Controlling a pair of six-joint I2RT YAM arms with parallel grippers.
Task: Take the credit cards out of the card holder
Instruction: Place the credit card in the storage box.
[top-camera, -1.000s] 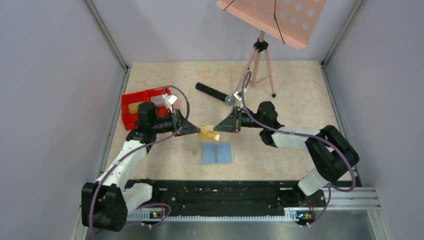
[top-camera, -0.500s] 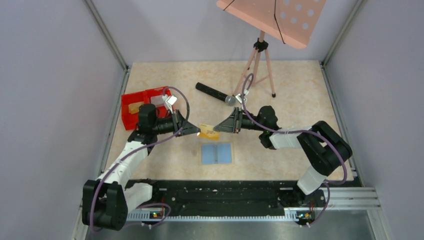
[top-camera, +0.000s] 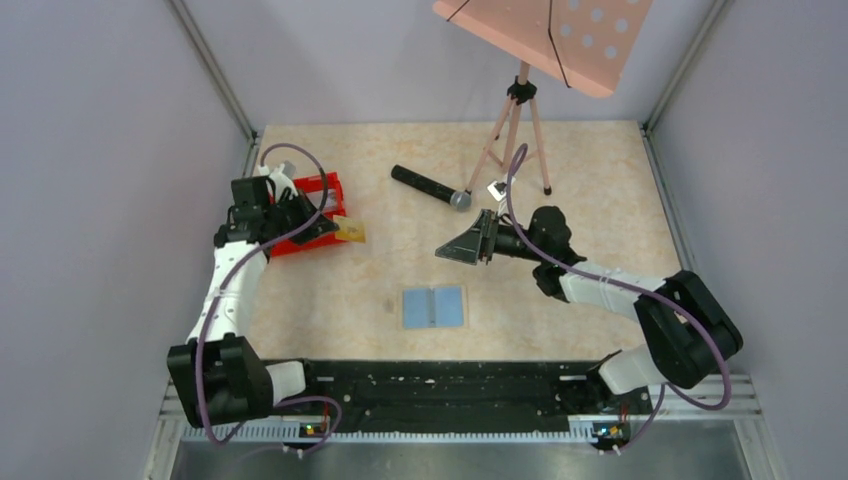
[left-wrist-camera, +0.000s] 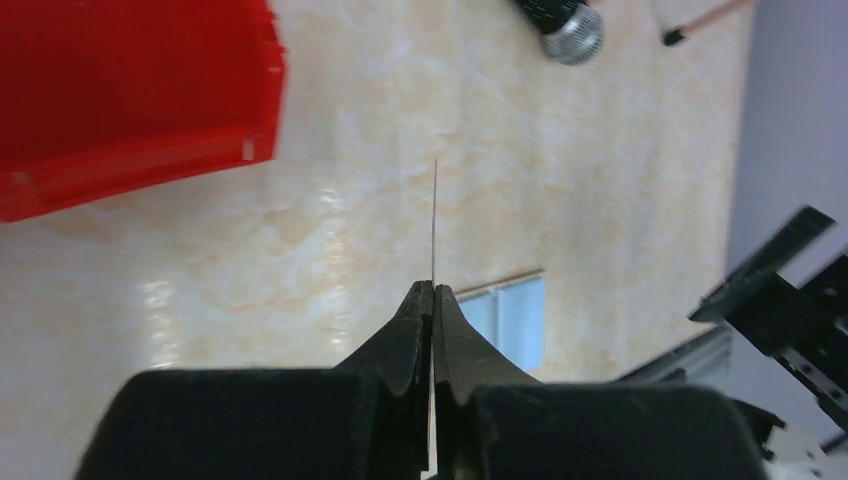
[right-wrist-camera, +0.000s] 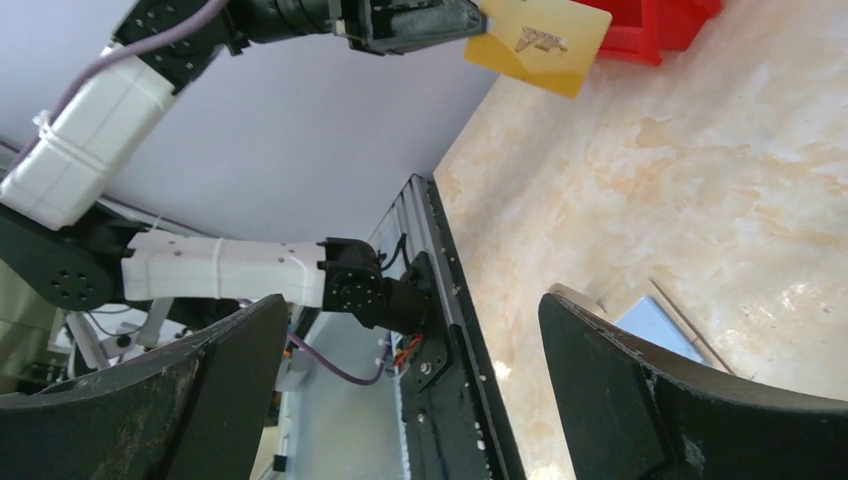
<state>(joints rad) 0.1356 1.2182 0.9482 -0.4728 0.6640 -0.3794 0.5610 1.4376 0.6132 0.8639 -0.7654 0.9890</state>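
At the left, just beside the red tray, the left gripper is clenched on a thin gold-yellow credit card bearing a marking, held off the table. The light-blue card holder lies open and flat mid-table. The right gripper is released, its jaws wide.

Behind the card holder we see the microphone, behind-right the tripod, behind-left the tray, and the credit card nearer on that same side.

readable text: none | gold card: raised mark, possibly lettering, illegible
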